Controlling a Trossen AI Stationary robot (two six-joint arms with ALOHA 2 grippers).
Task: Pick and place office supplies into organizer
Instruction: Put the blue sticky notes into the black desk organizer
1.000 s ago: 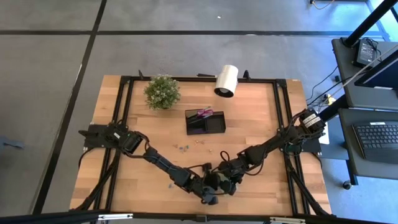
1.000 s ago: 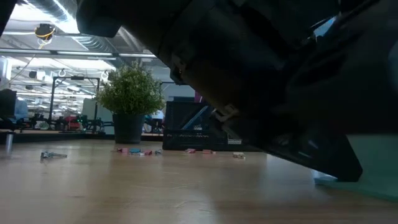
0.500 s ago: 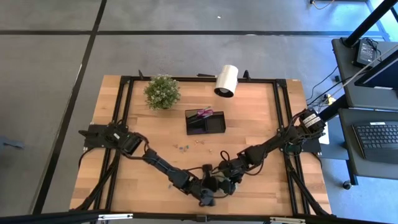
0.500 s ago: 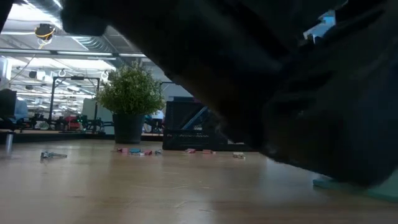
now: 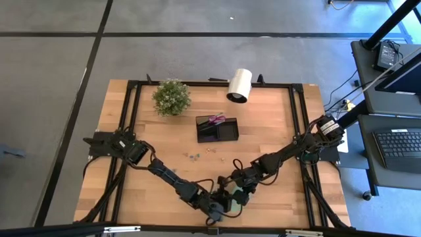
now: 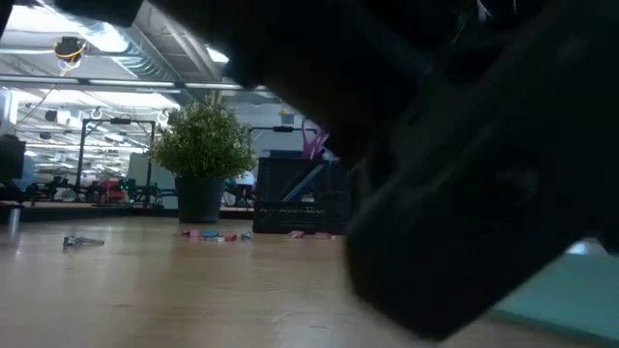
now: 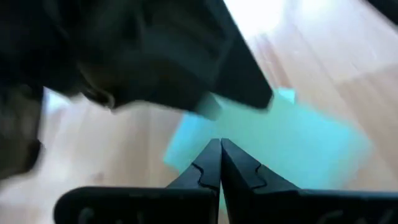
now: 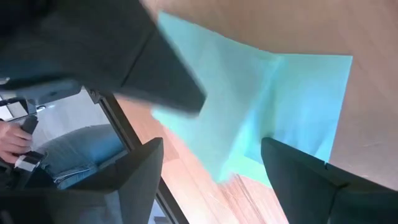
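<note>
The light green sticky-note pad [image 5: 234, 199] lies creased on the table near its near edge, where both arms meet. My left gripper [image 7: 221, 144] is shut, with its tips over the pad [image 7: 292, 137]. My right gripper [image 8: 212, 144] is open, with a finger on either side of the pad [image 8: 261, 93]. The black organizer [image 5: 217, 129] stands mid-table with the purple-handled scissors [image 5: 216, 120] upright in it. Small clips [image 5: 193, 157] lie loose on the wood in front of it. My left gripper comes at the pad slanting down with its fingers shut. In the right wrist view its dark fingertip [image 8: 186, 99] is over the pad, clear of its top face [image 8: 217, 87]. The pad is bent up, not flat. Of my right gripper, I cannot tell whether either open finger touches the pad's edges.
A potted plant [image 5: 172, 97] and a white cylinder roll [image 5: 239, 85] stand at the far edge. In the low view both arms fill the right half as dark masses, with clips [image 6: 218, 235] and a small metal piece [image 6: 82, 241] on the wood. A person's jeans and hand show beyond the near edge.
My left gripper has shifted a little over the pad near the near edge, toward the table's left. The pad, hidden under the grippers a second ago, now shows between them in the high view. In the low view the dark left arm has drawn right, uncovering the organizer and scissors.
</note>
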